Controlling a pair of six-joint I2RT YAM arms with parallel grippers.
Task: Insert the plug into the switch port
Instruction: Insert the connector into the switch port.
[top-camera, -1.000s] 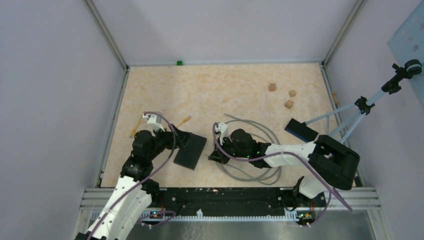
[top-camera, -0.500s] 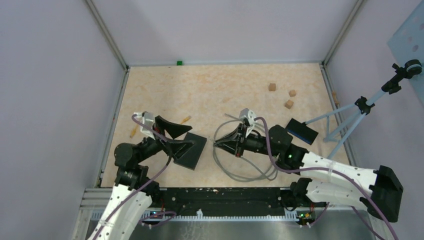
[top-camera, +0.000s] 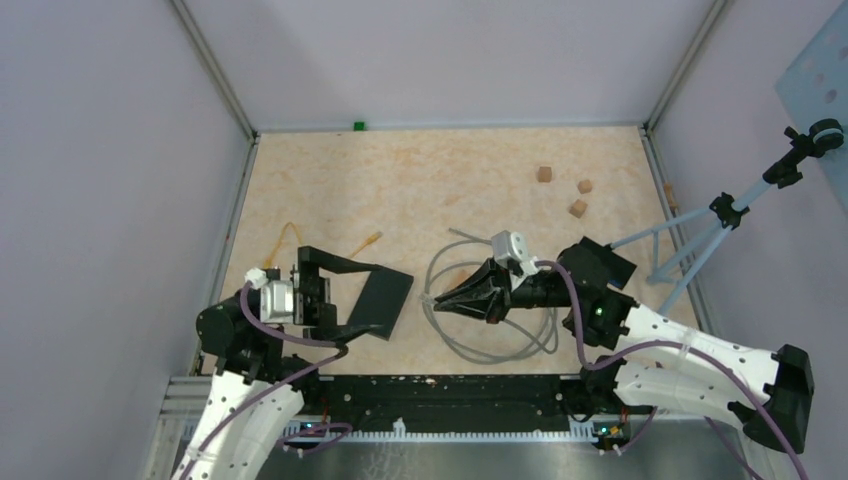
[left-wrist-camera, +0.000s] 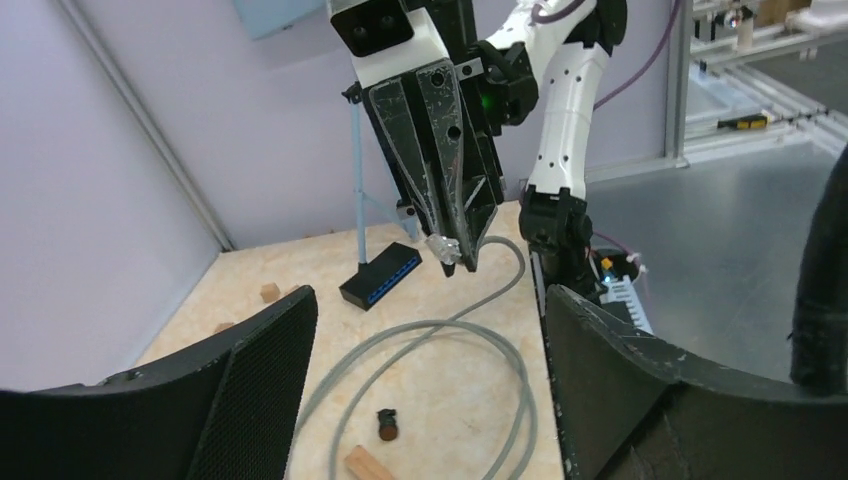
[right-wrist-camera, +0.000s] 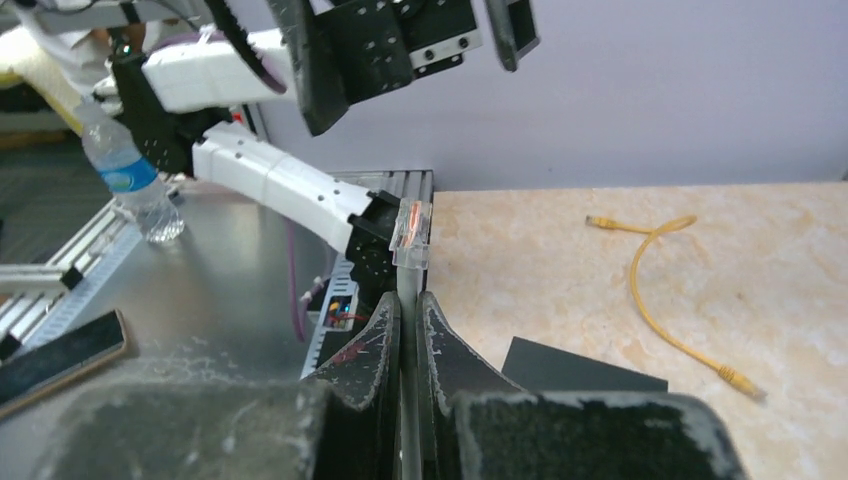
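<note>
Plug (right-wrist-camera: 411, 232) of clear plastic, with thin orange contacts showing through its shell, stands at the centre of the right wrist view, poking out just past the tips of the right gripper (right-wrist-camera: 405, 305). Both of that gripper's fingers are pressed together on the grey cable (top-camera: 480, 345) right behind the plug, so the plug itself is left bare. From the left wrist camera the same plug appears as a small pale, glassy block at the tip of the downward-pointing fingers, upper middle of the frame, held off the tabletop with the cable curving away beneath it.

In the overhead view the plug sits in the lower middle, just right of a flat black slab (top-camera: 390, 290) and over the left side of the cable's loose coil.

The switch (left-wrist-camera: 378, 280) is a small black box with a row of blue ports along one long side (it lies flat at the foot of a tripod (top-camera: 720, 215), left of centre in the left wrist view). It is apart from the plug.

The left gripper (top-camera: 375, 298) has its fingers spread wide with nothing between them, over the slab at lower left of the overhead view.

A yellow cable (right-wrist-camera: 650, 290) lies on the table.
</note>
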